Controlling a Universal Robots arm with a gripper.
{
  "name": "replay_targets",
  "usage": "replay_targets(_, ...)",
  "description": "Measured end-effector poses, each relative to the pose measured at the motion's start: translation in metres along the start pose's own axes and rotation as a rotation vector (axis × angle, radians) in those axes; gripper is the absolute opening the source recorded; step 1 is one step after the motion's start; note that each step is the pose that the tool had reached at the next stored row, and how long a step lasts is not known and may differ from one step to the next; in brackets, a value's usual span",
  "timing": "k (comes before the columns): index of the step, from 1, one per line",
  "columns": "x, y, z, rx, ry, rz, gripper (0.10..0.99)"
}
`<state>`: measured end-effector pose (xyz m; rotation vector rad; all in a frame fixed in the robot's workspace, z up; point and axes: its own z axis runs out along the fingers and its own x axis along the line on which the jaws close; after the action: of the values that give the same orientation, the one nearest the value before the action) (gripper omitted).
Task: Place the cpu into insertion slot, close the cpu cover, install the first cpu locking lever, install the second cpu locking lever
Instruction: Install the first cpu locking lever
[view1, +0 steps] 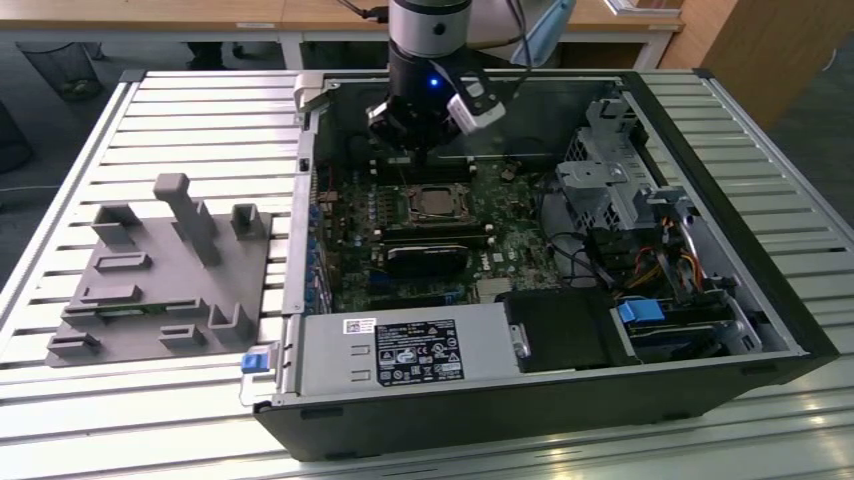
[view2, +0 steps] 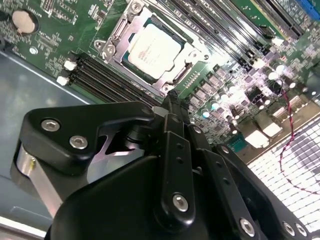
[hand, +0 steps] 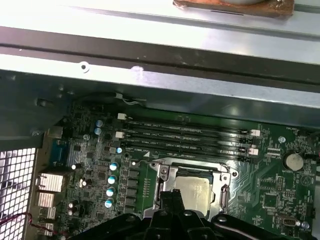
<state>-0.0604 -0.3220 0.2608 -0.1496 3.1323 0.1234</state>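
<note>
Hovering with matte black fingers pressed together on nothing, the gripper (view2: 173, 98) sat near the flat square silvery cpu (view2: 150, 50), seated in the dark insertion slot (view2: 170, 31) under the thin shiny cpu cover (view2: 192, 56), beside long black memory slots (view2: 107, 80).

Seated flat in the dark square slot (view2: 176, 41), face up: pale silvery cpu (view2: 150, 49). Framed by the thin silver cover (view2: 190, 62), lying flat around the chip's edges.
</note>
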Motion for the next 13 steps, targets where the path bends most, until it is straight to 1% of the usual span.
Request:
replay_targets(5, 0.0003, 0.0004, 0.0002, 0.000, -0.0041, 0.052, 0.118)
replay_targets(11, 0.0044, 0.0014, 0.0012, 0.000, -0.0047, 0.059, 0.118)
replay_targets(13, 0.0054, 0.0020, 0.0016, 0.000, -0.0055, 0.070, 0.118)
